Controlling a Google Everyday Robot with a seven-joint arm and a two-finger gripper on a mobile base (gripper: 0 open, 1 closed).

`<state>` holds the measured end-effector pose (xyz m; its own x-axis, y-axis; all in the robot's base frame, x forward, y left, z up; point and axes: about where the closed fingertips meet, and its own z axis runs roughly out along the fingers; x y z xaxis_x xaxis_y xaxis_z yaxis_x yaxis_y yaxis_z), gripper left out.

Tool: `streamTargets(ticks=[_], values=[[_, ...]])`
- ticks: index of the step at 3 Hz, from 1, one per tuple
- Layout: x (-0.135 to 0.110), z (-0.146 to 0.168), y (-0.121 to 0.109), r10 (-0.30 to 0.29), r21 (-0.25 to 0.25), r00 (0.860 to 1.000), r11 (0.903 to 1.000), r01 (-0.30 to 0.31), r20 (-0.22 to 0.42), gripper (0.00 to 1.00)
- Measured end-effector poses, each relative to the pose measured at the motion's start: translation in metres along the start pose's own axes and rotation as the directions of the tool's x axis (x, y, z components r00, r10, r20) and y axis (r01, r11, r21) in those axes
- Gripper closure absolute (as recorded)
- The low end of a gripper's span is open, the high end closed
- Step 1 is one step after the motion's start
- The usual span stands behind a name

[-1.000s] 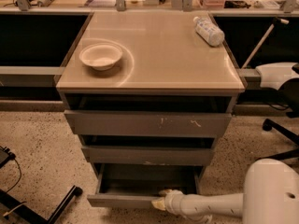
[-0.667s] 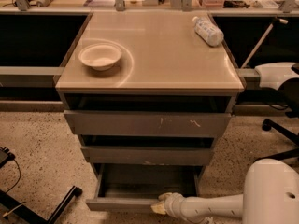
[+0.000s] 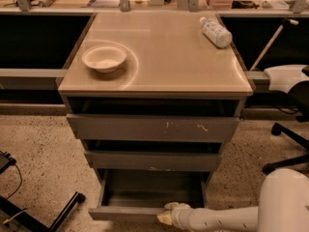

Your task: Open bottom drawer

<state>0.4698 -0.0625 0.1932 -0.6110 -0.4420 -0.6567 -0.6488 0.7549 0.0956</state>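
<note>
So, counting it up: one cabinet with three drawers, one bowl (image 3: 104, 58), one bottle (image 3: 216, 32), one gripper (image 3: 166, 215). The gripper sat low down, right against the front edge of the bottom drawer (image 3: 125, 212), with its white arm (image 3: 217, 219) trailing off to the right. Honestly couldn't tell if it was clamped on that edge or just resting there. The bottom drawer was pulled out and showed its shallow grey box just behind the gripper. Directly above it was the middle drawer (image 3: 152, 161), then the scratched top drawer (image 3: 152, 128), both also out a little. Compared with a second earlier, the bottom drawer had come out a touch further and the gripper had moved with it; the bowl and bottle hadn't budged. Way above the gripper was the smooth beige cabinet top (image 3: 178, 62), with the bowl up to the left and the bottle lying on its side up to the right. The floor (image 3: 43, 149) was speckled, with a chair base (image 3: 289, 144) off to the right and black stand legs (image 3: 63, 211) to the left.
</note>
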Motion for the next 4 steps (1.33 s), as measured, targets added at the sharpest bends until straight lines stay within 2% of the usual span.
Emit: streamTargets(ticks=[2, 3, 4], values=[[0.005, -0.007, 0.008, 0.008, -0.008, 1.000, 0.9999, -0.008, 0.000, 1.00], [0.017, -0.012, 0.017, 0.019, -0.018, 1.000, 0.9997, -0.019, 0.000, 1.00], [0.014, -0.015, 0.017, 0.019, -0.018, 1.000, 0.9997, -0.019, 0.000, 1.00]])
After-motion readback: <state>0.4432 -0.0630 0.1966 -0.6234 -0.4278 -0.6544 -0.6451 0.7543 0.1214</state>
